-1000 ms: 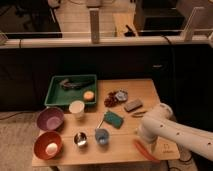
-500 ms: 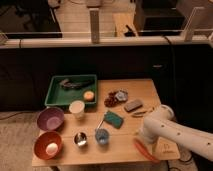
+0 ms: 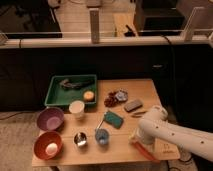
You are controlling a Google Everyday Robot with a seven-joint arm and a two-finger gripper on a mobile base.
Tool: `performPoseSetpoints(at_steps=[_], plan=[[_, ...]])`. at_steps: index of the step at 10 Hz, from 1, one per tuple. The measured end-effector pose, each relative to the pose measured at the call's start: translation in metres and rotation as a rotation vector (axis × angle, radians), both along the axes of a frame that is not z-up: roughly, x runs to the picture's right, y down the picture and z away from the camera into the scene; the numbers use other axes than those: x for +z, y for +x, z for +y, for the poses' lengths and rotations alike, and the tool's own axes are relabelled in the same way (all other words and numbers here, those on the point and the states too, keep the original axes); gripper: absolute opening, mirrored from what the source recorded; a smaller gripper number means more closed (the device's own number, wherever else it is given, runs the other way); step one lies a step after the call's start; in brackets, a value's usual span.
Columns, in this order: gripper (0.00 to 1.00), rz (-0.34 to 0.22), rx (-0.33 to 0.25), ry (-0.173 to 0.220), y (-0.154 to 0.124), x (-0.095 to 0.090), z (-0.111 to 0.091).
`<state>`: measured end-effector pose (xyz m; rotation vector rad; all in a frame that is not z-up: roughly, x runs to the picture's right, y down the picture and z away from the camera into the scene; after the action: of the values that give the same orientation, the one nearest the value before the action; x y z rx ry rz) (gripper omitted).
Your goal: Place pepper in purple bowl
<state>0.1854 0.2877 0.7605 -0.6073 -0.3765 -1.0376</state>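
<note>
The pepper (image 3: 145,150) is a slim orange-red chili lying on the wooden table (image 3: 120,152) near its front right edge, partly hidden under my arm. The purple bowl (image 3: 50,119) sits at the table's left side, empty, behind an orange-red bowl (image 3: 48,145). My gripper (image 3: 135,138) is at the tip of the white arm, low over the table and right over the far end of the pepper. The arm covers the gripper's tip.
A green tray (image 3: 55,95) at the back left holds a dark object and a small orange fruit (image 3: 88,95). A white cup (image 3: 76,108), metal cup (image 3: 80,139), blue cup (image 3: 102,136), teal sponge (image 3: 114,119), a dark flat object (image 3: 133,105) and a snack packet (image 3: 116,97) stand mid-table.
</note>
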Motion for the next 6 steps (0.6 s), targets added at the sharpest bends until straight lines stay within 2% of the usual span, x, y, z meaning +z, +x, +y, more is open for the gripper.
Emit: performPoseSetpoints(at_steps=[2, 4, 5, 6], plan=[[0.80, -0.049, -0.060, 0.008, 0.000, 0.002, 0.008], [0.80, -0.080, -0.091, 0.012, 0.001, 0.003, 0.013], [0.77, -0.087, -0.102, 0.011, 0.002, 0.006, 0.019], [0.70, -0.090, -0.106, 0.009, 0.002, 0.007, 0.022]])
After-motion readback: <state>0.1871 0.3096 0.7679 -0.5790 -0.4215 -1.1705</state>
